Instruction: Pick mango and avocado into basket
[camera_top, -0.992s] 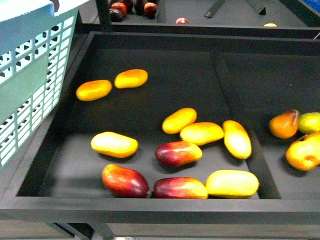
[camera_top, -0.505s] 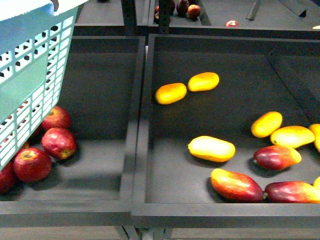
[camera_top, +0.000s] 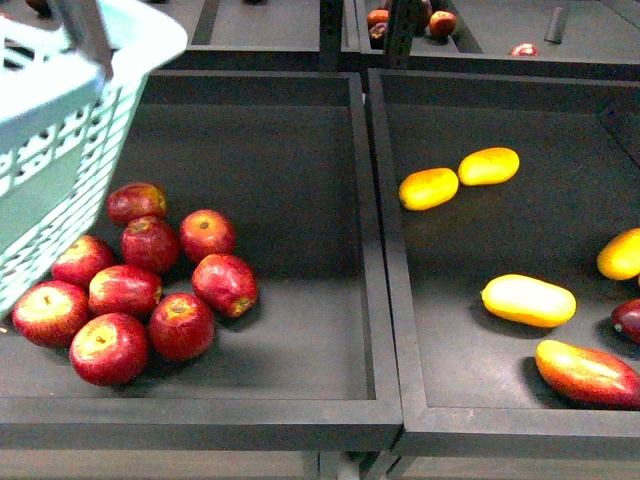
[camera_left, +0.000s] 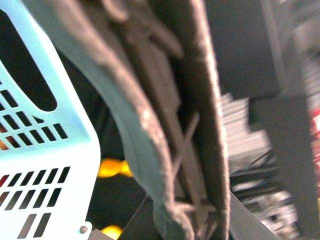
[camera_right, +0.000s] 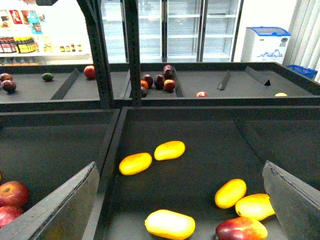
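Observation:
The light teal basket (camera_top: 55, 160) hangs at the far left of the front view, above the apple bin. My left gripper is shut on its brown-grey handle (camera_left: 170, 125), which fills the left wrist view and hides the fingers, with the slotted basket wall (camera_left: 45, 165) beside it. Several yellow-orange mangoes lie in the right bin, the nearest one (camera_top: 528, 300) also showing in the right wrist view (camera_right: 170, 224). My right gripper (camera_right: 177, 205) is open and empty above it. A small green fruit (camera_right: 47, 77) lies in a far back bin, too small to identify.
Several red apples (camera_top: 150, 290) fill the left bin under the basket. A raised black divider (camera_top: 370, 250) separates the two bins. Two yellow mangoes (camera_top: 429, 188) lie further back. A red-and-yellow mango (camera_top: 587, 373) lies at the front right. Dark fruit (camera_right: 157, 81) sits on the back shelf.
The front view has swung left: the mango bin slid to the right, the apple bin came fully into view, and the basket now sits tilted.

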